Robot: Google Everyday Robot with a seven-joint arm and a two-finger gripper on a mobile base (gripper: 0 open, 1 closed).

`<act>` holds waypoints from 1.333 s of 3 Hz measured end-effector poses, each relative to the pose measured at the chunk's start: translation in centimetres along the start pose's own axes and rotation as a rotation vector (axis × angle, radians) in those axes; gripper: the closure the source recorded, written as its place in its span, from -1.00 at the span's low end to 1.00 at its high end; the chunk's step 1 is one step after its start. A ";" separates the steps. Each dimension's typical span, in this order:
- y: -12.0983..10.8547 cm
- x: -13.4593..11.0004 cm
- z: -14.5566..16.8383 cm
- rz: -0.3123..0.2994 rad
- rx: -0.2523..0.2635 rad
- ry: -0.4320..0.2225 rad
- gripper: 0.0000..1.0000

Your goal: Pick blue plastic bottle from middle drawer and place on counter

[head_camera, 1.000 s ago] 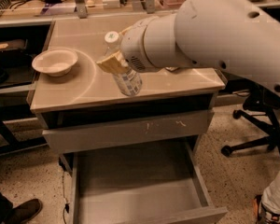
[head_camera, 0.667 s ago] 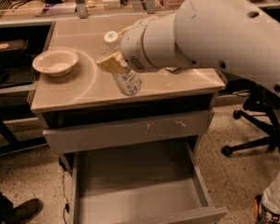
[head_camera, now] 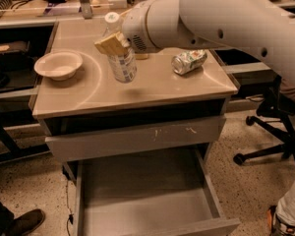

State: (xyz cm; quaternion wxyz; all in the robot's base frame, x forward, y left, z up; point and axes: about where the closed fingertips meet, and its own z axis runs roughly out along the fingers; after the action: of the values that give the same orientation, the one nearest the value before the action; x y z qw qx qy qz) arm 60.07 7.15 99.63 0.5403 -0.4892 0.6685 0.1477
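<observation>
The blue plastic bottle [head_camera: 123, 63], translucent with a white cap and pale label, is upright over the counter [head_camera: 152, 90], left of its middle. My gripper [head_camera: 118, 47] is shut around the bottle's upper part; one yellowish fingertip [head_camera: 109, 44] shows on its left side. The bottle's base is held above the counter top. The middle drawer [head_camera: 142, 188] is pulled out below, and nothing shows on its grey floor.
A white bowl [head_camera: 58, 64] sits on the counter's left. A crushed green-and-white can [head_camera: 189, 61] lies at the right. A closed drawer front with pale scratches [head_camera: 137, 137] is above the open one. An office chair base [head_camera: 265, 132] stands at the right.
My arm has moved the bottle left and farther back over the counter. The crushed can, hidden behind the arm before, now shows.
</observation>
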 end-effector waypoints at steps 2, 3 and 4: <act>-3.3 -0.1 5.1 0.045 -0.113 0.013 1.00; -4.1 0.3 7.4 0.075 -0.196 0.049 1.00; -4.4 1.1 8.9 0.109 -0.272 0.085 1.00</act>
State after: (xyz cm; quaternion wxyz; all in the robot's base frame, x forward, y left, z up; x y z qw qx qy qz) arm 68.83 10.97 96.83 0.4315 -0.5266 0.6901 0.2454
